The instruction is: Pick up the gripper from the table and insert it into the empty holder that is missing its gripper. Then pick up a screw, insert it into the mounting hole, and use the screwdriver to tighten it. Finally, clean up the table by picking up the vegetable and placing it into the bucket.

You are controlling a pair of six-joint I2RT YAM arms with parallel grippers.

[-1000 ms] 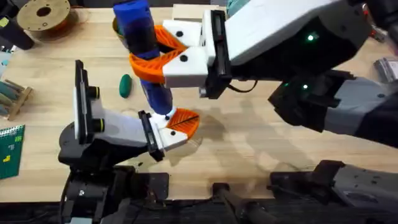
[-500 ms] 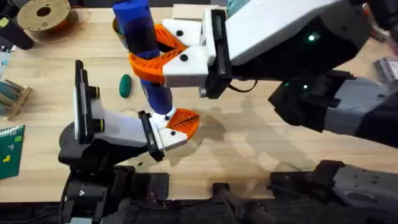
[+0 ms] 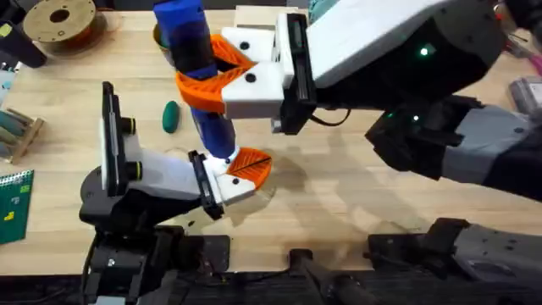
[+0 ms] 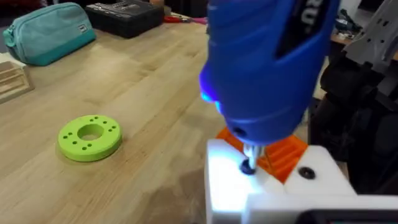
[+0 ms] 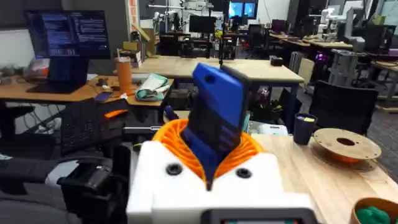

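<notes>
My right gripper (image 3: 203,85) reaches across the table (image 3: 339,186), shut on the upright blue screwdriver (image 3: 196,68). Its orange pads (image 5: 249,149) clamp the screwdriver (image 5: 217,118) body. The screwdriver (image 4: 267,62) bit stands in a hole on top of the white holder (image 4: 249,186). The orange gripper (image 4: 283,152) sits in that holder. The holder belongs to my left gripper (image 3: 246,174), which lies low near the front. The orange gripper (image 3: 251,163) shows at its tip. The dark green vegetable (image 3: 172,116) lies left of the screwdriver. The bucket (image 3: 158,36) peeks out behind it.
A brown filament spool (image 3: 59,21) stands at the far left corner. A green ring disc (image 4: 89,137) lies flat on the wood, with a teal pouch (image 4: 50,31) beyond it. A wooden rack (image 3: 17,131) and a green board (image 3: 13,203) sit at the left edge.
</notes>
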